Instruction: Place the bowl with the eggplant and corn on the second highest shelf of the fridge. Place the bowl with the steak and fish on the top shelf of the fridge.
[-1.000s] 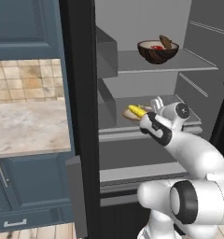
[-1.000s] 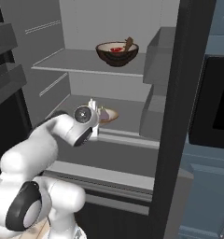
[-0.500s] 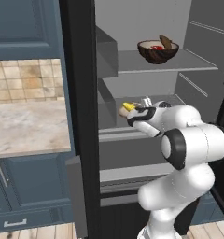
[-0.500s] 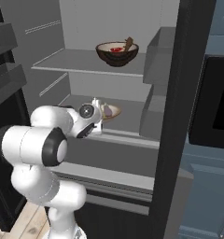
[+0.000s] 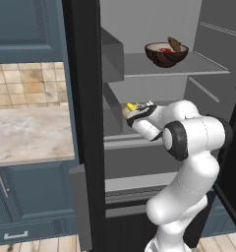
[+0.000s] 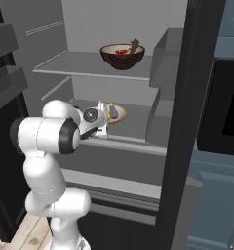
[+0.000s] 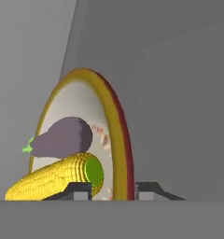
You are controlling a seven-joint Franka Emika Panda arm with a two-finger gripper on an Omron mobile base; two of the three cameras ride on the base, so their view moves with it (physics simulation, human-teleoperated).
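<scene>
- While the fridge (image 5: 85, 123) stands open, the white arm reaches into its grey interior at the level of the second highest shelf (image 6: 138, 122).
- Hand (image 7: 113, 189) sits at the near rim of the pale bowl (image 7: 111, 116) with the yellow-and-red edge; in the hand view that rim runs down between the two dark fingertips (image 7: 76, 189).
- Fingertips stand a little apart on either side of the rim; whether they press on it or have let go I cannot tell.
- Pale bowl rests on the second highest shelf, one level below the top shelf (image 5: 189, 66).
- Eggplant (image 7: 62, 137) lies inside the pale bowl, green stem end pointing away from the bowl's red rim.
- Corn (image 7: 58, 177) lies in the same bowl touching the eggplant, green end toward the hand.
- Dark bowl (image 6: 122, 54) stands on the top shelf, directly above the pale bowl's level and well apart from the hand.
- Steak (image 6: 122, 51) shows red inside the dark bowl; fish (image 6: 134, 46) sticks up brown over its rim.
- Left of the fridge: marbled counter (image 5: 26, 133) with blue-grey cabinets (image 5: 26, 197) beneath.
</scene>
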